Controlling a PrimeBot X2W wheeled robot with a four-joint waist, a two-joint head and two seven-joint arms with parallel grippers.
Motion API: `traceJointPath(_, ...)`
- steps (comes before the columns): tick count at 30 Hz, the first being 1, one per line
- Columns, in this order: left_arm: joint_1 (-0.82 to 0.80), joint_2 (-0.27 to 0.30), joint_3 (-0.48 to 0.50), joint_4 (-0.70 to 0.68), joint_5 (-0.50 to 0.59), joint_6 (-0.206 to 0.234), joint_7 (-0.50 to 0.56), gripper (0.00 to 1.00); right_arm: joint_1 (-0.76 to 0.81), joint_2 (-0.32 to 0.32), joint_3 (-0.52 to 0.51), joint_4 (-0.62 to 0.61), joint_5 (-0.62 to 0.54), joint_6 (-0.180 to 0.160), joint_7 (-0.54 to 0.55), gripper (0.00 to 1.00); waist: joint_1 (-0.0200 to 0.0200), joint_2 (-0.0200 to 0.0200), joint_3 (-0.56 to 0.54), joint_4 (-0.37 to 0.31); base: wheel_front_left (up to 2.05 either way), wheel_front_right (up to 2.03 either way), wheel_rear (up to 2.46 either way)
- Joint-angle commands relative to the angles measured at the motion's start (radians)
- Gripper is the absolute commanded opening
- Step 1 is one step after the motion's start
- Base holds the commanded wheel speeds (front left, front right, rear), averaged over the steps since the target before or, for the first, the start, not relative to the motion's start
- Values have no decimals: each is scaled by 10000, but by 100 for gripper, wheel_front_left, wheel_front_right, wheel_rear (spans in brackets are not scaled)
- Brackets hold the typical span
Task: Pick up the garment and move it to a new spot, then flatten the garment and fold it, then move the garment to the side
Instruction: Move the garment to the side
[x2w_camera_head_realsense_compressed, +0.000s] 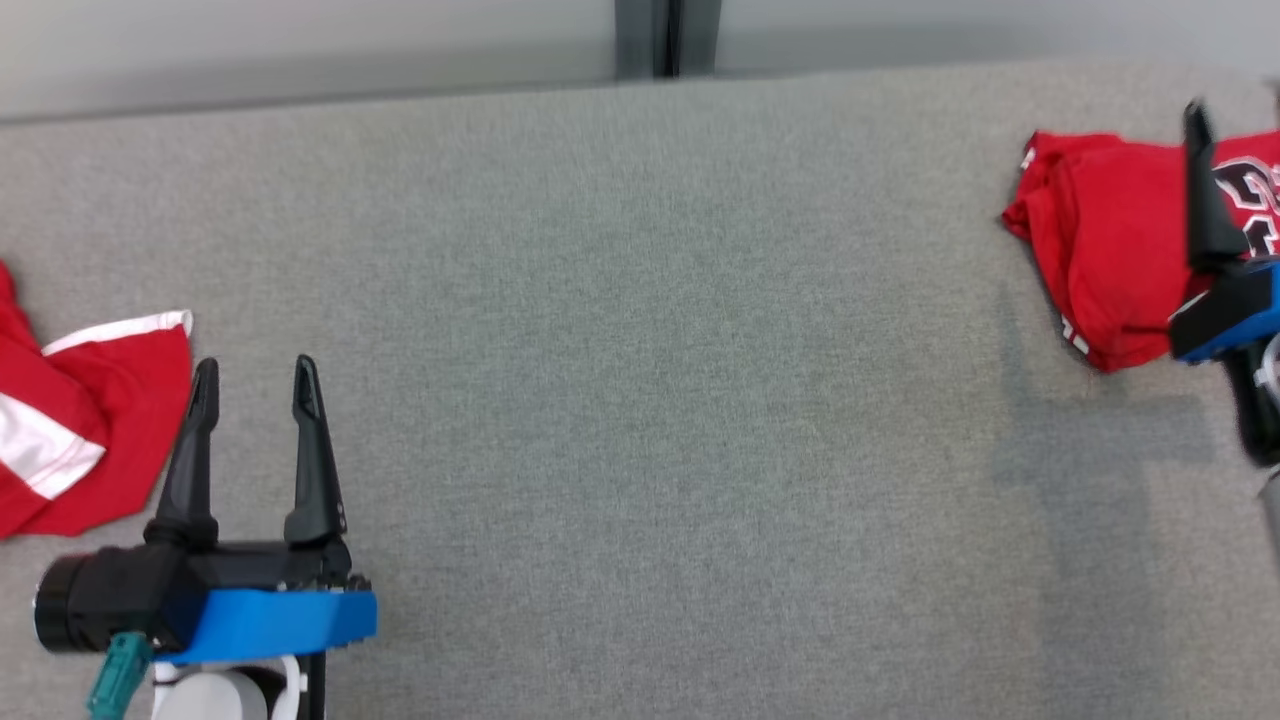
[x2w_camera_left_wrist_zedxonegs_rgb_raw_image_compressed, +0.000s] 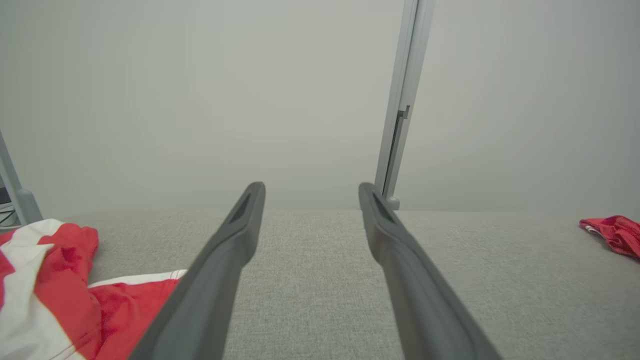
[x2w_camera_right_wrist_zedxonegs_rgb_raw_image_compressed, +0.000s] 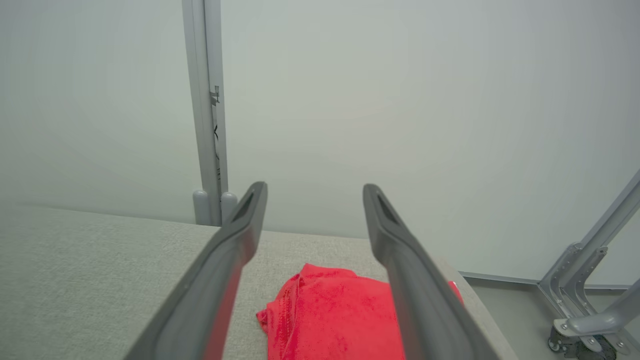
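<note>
Right gripper (x2w_camera_right_wrist_zedxonegs_rgb_raw_image_compressed: 312, 192) spread wide, empty, poised over the folded red shirt (x2w_camera_head_realsense_compressed: 1110, 240) at the right end of the grey table (x2w_camera_head_realsense_compressed: 640, 400), left gripper (x2w_camera_head_realsense_compressed: 255, 375) spread and empty, beside a crumpled red-and-white cloth (x2w_camera_head_realsense_compressed: 80, 420) at the left edge

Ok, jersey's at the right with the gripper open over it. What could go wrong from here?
1. The right gripper hangs open, well above the folded jersey; coming down could snag the cloth and undo the fold.
2. The jersey lies close to the right edge of the table; a nudge could slide it off.
3. The left gripper stands right beside the red-and-white garment and could drag it.
</note>
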Motion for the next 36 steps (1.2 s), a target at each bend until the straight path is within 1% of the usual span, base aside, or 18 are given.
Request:
traceJointPath(1,96,-23,6,50,-42,-18,-23,100,383,110,-88,-219,25,2,-27,100,3,3,-374,-229,0,0,0)
traceJointPath(6,587,-123,26,276,-103,-46,-23,100,2155,1106,-150,-1553,-233,2,-29,100,3,3,-1166,-38,0,0,0)
traceJointPath(9,855,-172,39,450,-124,-67,-23,100,3200,1497,-206,-2139,-348,2,-28,100,3,3,-1552,107,0,0,0)
traceJointPath(15,1246,-218,118,835,-87,-93,-23,100,5027,2056,-561,-3081,-434,2,-30,100,3,3,-2064,344,0,0,0)
traceJointPath(21,1550,-235,234,1062,0,-96,-23,100,6625,2601,-1042,-4158,-628,2,85,100,3,3,-2347,495,0,0,0)
traceJointPath(27,1625,-229,286,1162,66,-117,-23,100,7665,3236,-1408,-5219,-997,2,472,100,3,3,-2475,563,0,0,0)
traceJointPath(31,1636,-233,316,1225,129,-134,-23,100,8001,3495,-1517,-5698,-1055,2,691,100,3,3,-2516,589,0,0,0)
traceJointPath(36,1651,-238,357,1298,145,-151,-23,100,8288,3646,-1564,-6073,-1182,2,896,100,3,3,-2570,609,0,0,0)
